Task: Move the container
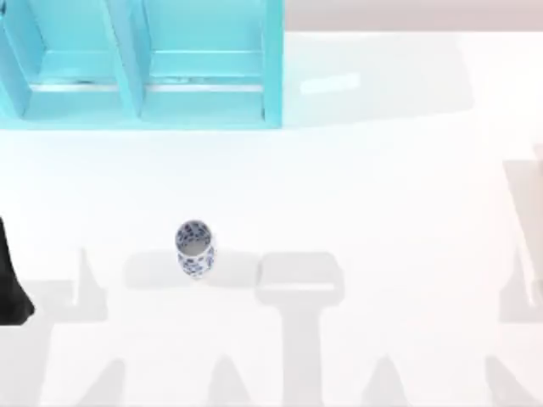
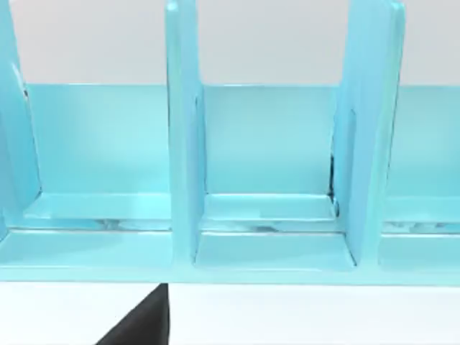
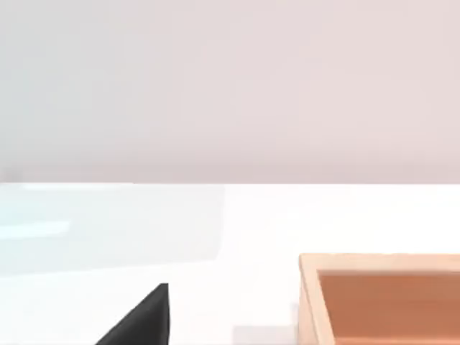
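Note:
The container (image 1: 194,248), a small white cup-like vase with a blue floral pattern, stands upright on the white table, left of centre in the top view. Its round rim is open and nothing touches it. My left arm (image 1: 12,280) shows as a dark shape at the table's left edge, well to the left of the container. A black part of my left gripper (image 2: 140,323) shows in the left wrist view, facing the shelf. A black part of my right gripper (image 3: 140,323) shows in the right wrist view, above the bare table.
A large turquoise shelf unit (image 1: 140,64) with upright dividers (image 2: 183,144) stands at the back left. An open wooden box (image 3: 381,298) sits on the table near my right gripper. Bare white table surrounds the container.

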You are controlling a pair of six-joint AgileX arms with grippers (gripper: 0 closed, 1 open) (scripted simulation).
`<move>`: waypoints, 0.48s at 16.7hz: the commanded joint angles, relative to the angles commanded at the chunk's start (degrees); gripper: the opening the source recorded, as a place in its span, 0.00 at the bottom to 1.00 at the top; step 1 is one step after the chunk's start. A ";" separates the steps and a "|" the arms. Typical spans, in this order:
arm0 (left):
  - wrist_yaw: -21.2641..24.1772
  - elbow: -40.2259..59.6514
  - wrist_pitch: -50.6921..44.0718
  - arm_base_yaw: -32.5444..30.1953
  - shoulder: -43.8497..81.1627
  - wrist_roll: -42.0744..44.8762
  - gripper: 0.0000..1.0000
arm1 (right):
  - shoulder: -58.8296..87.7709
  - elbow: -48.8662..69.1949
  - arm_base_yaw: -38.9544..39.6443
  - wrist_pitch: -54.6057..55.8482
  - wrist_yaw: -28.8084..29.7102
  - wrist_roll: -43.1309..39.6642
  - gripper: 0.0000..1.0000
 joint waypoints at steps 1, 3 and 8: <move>0.00 0.00 0.00 0.00 0.00 0.00 1.00 | 0.00 0.00 0.00 0.00 0.00 0.00 1.00; 0.01 0.56 -0.54 -0.23 0.57 -0.16 1.00 | 0.00 0.00 0.00 0.00 0.00 0.00 1.00; -0.05 12.14 -10.66 -4.40 12.59 -3.69 1.00 | 0.00 0.00 0.00 0.00 0.00 0.00 1.00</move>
